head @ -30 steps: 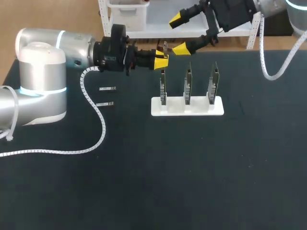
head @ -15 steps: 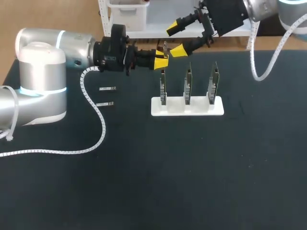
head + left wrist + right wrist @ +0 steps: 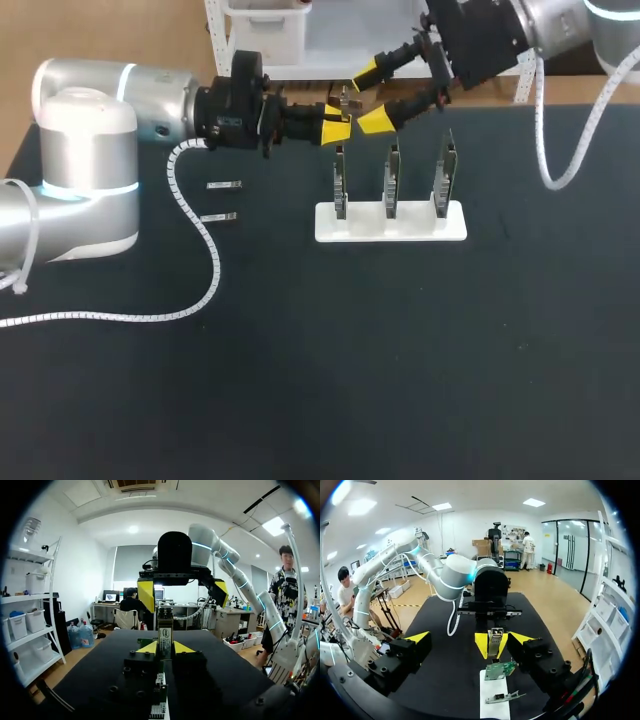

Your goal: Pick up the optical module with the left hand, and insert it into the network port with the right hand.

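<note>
Optical module, a small silvery metal block (image 3: 344, 101), sits pinched in the left gripper (image 3: 335, 124) near the black tabletop's (image 3: 300, 350) far edge, above the white rack (image 3: 400, 226) of upright green boards (image 3: 391, 178). Right gripper (image 3: 368, 97) gapes wide just short of it, seemingly not touching.

So the left gripper (image 3: 337, 128) has the small metal optical module (image 3: 343, 101) up over the white plastic stand (image 3: 390, 226) — right gripper (image 3: 368, 97) just beside it.

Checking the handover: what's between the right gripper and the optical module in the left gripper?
Nothing: the head view shows a bare gap from the open right gripper to the optical module in the left gripper.
</note>
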### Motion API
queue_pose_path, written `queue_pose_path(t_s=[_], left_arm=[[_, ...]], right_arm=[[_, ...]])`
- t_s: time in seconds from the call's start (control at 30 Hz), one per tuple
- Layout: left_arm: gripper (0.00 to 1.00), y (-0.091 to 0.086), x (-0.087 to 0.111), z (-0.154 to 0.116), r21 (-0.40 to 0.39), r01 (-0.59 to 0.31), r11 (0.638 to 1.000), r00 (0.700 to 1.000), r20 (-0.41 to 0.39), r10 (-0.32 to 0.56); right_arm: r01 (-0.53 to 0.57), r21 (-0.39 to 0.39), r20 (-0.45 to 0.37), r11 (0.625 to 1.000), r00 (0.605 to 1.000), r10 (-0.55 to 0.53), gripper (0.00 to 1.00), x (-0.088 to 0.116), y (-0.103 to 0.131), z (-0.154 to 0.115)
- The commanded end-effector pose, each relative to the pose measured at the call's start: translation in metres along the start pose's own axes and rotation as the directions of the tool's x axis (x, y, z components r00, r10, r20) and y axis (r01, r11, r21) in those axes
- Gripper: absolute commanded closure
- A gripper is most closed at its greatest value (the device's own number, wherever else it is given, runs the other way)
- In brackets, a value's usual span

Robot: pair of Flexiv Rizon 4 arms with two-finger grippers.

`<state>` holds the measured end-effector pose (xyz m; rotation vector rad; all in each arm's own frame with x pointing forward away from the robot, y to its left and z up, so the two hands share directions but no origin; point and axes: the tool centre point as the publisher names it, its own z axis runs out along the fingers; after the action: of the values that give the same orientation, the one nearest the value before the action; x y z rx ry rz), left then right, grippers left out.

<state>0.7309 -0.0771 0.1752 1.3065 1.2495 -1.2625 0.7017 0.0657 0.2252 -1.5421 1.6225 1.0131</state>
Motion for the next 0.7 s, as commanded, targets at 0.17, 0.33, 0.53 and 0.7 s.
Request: queue_pose_path(t_s=[0.17,0.33,0.53,0.7], left_arm=[[1.0,0.001,0.0,0.0,0.002,0.001,1.0,1.0,-0.001,-0.001],[1.0,0.001,0.0,0.0,0.002,0.001,1.0,1.0,-0.001,-0.001],[1.0,0.001,0.0,0.0,0.002,0.001,1.0,1.0,-0.001,-0.001],[1.0,0.001,0.0,0.0,0.002,0.001,1.0,1.0,-0.001,-0.001]], right_arm=[[0.025,0.056,0.022,0.998,0.999,-0.027,0.0,-0.005,0.0,0.01],[0.041,0.022,0.03,0.999,0.999,-0.042,0.0,-0.008,-0.001,0.018],[0.047,0.005,0.039,0.999,0.998,-0.047,0.0,-0.007,-0.01,0.026],[0.063,0.037,0.034,0.997,0.997,-0.064,0.0,-0.01,-0.013,0.016]])
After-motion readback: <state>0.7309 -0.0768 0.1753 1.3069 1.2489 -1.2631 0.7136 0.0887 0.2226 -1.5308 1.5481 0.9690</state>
